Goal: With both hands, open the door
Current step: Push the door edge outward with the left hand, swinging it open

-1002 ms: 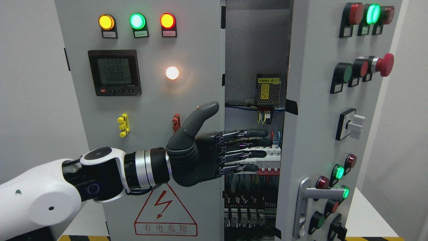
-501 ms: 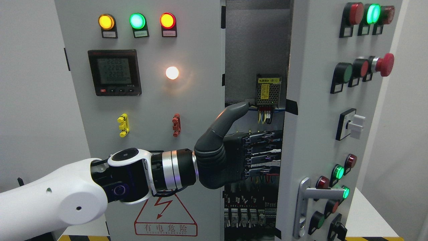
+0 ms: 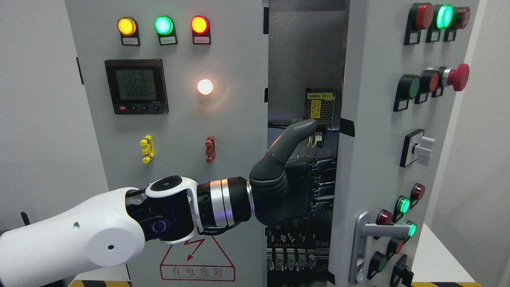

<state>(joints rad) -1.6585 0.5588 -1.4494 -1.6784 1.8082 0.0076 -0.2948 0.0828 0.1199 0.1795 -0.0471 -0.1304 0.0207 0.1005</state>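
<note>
The grey cabinet's right door (image 3: 372, 127) stands ajar, its free edge swung toward me, with a silver lever handle (image 3: 364, 243) low on it. My left arm comes in from the lower left and my left hand (image 3: 306, 187) reaches into the gap between the two doors. Its thumb (image 3: 293, 137) points up and stays clear of the door. The straight fingers (image 3: 318, 181) pass behind the right door's edge, which hides their tips. The hand is open and grips nothing that I can see. My right hand is out of the picture.
The left door (image 3: 179, 131) is closed and carries three lamps, a meter (image 3: 136, 86) and a warning triangle. Inside the gap are a power supply (image 3: 320, 103), wiring and breakers (image 3: 297, 255). Buttons and a red mushroom stop (image 3: 458, 76) stick out of the right door.
My left arm has pushed rightward and slightly up. The hand went from in front of the left door's edge into the gap, and its fingers slid behind the right door's edge.
</note>
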